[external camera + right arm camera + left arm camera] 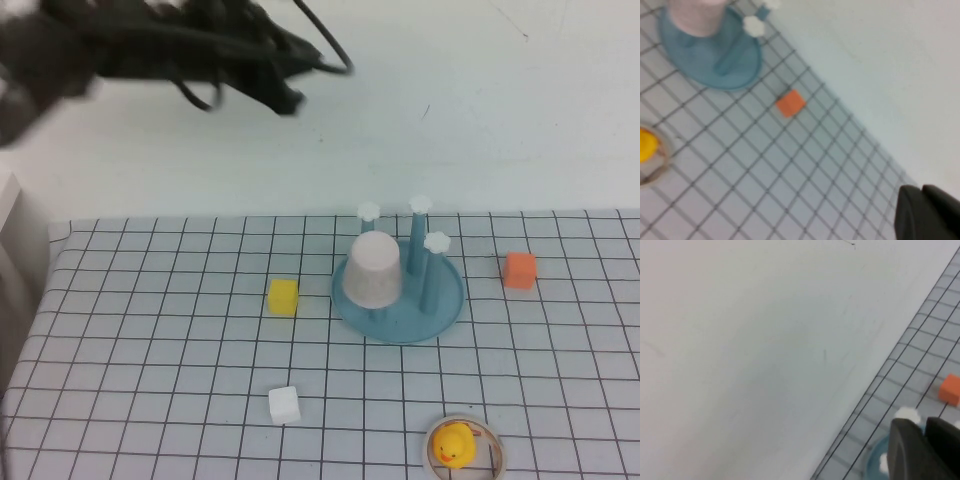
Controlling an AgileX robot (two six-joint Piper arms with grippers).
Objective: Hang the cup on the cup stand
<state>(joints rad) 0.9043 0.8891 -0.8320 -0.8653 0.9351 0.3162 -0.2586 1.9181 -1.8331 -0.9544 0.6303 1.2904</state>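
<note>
The pale pink cup [373, 270] sits upside down over one peg of the cup stand [440, 310], a teal dish with blue pegs topped by white flower caps [420, 203]. My left gripper [290, 100] hangs high above the far left of the table, away from the cup. In the left wrist view its fingers [925, 422] are shut on nothing, with the stand's base [872, 460] below them. My right gripper [921, 189] is shut and holds nothing; the right wrist view shows the cup [690, 17] and the stand [715, 65] far off.
A yellow cube [283, 296] lies left of the stand, an orange cube [519, 270] to its right, and a white cube [284, 404] nearer the front. A small ring with a yellow duck [460, 445] sits at the front edge. The grid mat ends at a plain white wall.
</note>
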